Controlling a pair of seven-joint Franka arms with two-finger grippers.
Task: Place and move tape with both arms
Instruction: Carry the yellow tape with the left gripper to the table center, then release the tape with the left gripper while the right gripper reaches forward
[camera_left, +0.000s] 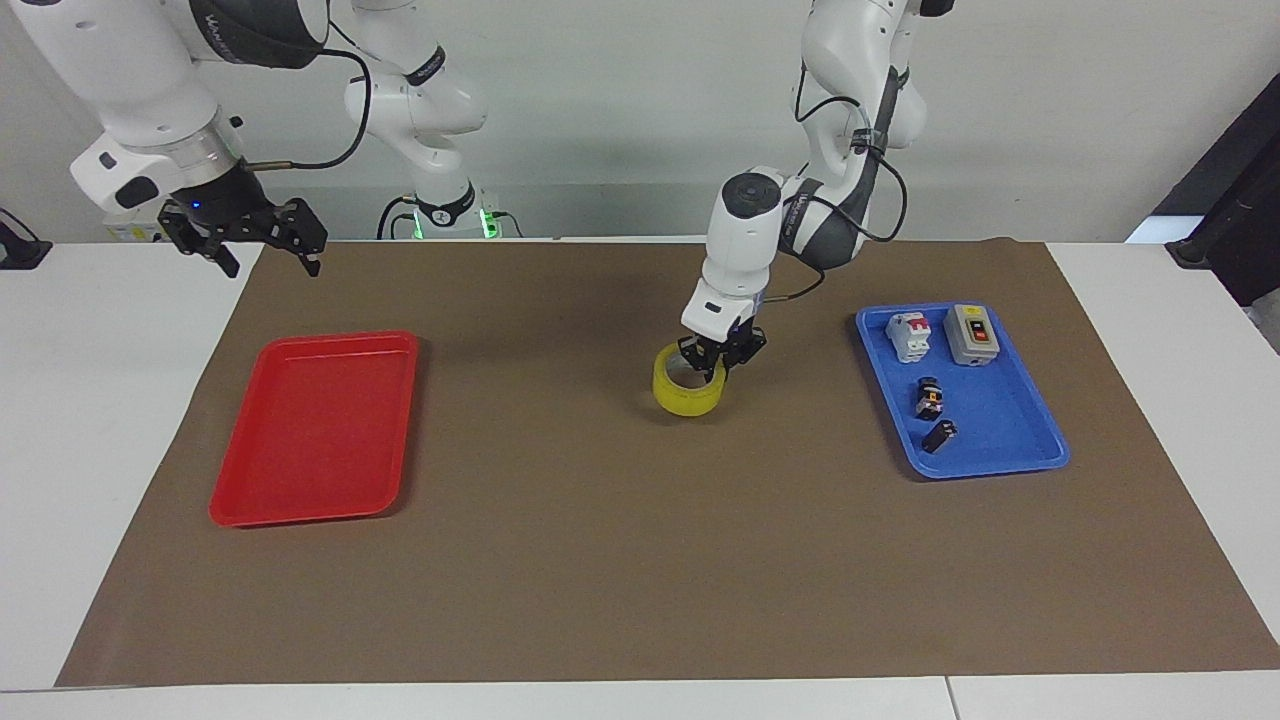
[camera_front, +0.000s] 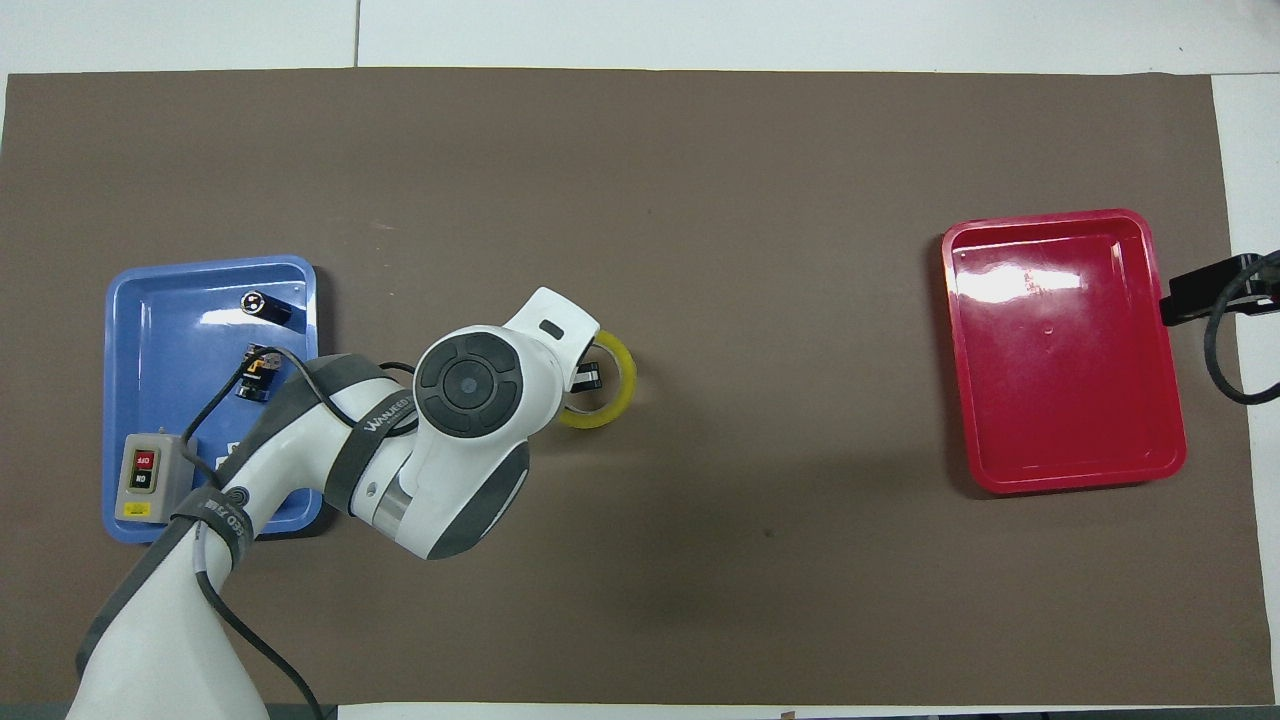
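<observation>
Left gripper pinching tape roll wall, lowering it mid-mat. Next: release. Right gripper spread, waits at red tray's 12 o'clock.

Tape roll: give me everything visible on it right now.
The tape roll is a yellowish, translucent ring of wide packing tape with a pale inner core. It lies flat, hole up, at or just above the brown mat near the table's middle, between the blue tray and the red tray. The left gripper is shut on its wall, one finger inside the hole.
</observation>
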